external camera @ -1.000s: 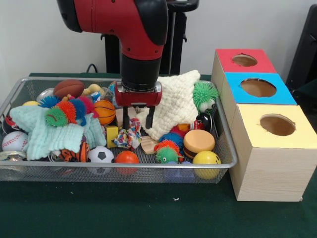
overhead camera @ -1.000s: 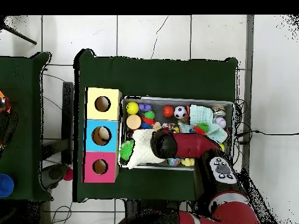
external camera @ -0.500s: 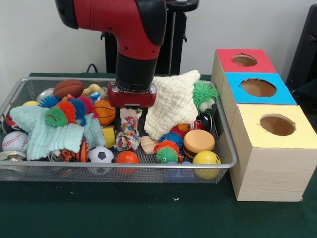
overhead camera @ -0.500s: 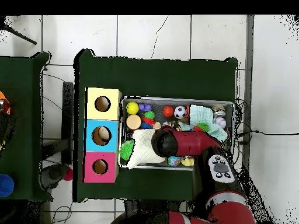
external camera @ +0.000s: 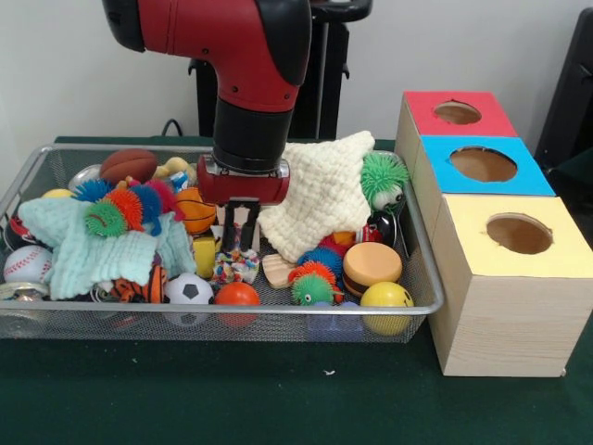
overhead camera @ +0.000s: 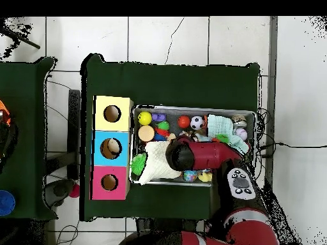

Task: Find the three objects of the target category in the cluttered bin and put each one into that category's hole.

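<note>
Reaching down into the wire bin (external camera: 422,278), the gripper (external camera: 241,227) in the front view has its fingers drawn close together just above a multicoloured rope toy (external camera: 233,266), perhaps pinching its top. A cream knitted cloth (external camera: 324,190) lies just beside it, near the blue-topped hole box (external camera: 514,269). From overhead, the red arm (overhead camera: 204,155) covers the gripper; the cream cloth (overhead camera: 153,163) borders the blue-topped box (overhead camera: 111,148).

A dark green cloth (external camera: 278,399) covers the table.
</note>
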You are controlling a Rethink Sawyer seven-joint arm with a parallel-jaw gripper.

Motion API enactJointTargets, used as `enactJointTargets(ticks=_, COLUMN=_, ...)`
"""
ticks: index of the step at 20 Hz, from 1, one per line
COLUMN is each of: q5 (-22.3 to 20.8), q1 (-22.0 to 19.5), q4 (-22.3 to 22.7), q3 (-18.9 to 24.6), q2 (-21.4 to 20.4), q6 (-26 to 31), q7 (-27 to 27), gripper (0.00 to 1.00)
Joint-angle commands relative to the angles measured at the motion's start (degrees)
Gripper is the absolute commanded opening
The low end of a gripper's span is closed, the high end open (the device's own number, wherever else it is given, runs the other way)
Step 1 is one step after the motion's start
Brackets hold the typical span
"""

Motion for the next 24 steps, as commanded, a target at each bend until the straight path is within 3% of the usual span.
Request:
enactJointTargets(ticks=1, q5=1.76, q1=-4.19, q4=-0.82, q3=5.49, q2=0.85, q6=-2.60, q7=6.40, gripper=0.00)
enactJointTargets(ticks=9, q5=4.38, q1=-5.14, q4=1.21, q3=7.36, q2=-2.41, q6=2.63, q7=6.04, gripper=0.00)
enactJointTargets(ticks=17, q5=11.33, q1=-9.24, q4=5.50, q3=12.90, q2=-9.25, q6=14.03, q7=2.87, gripper=0.00)
enactJointTargets(ticks=24, q5=15.06, q1=-10.30, q4=5.49, q3=15.12, q2=-12.68, q6=21.66, q7=0.72, gripper=0.00)
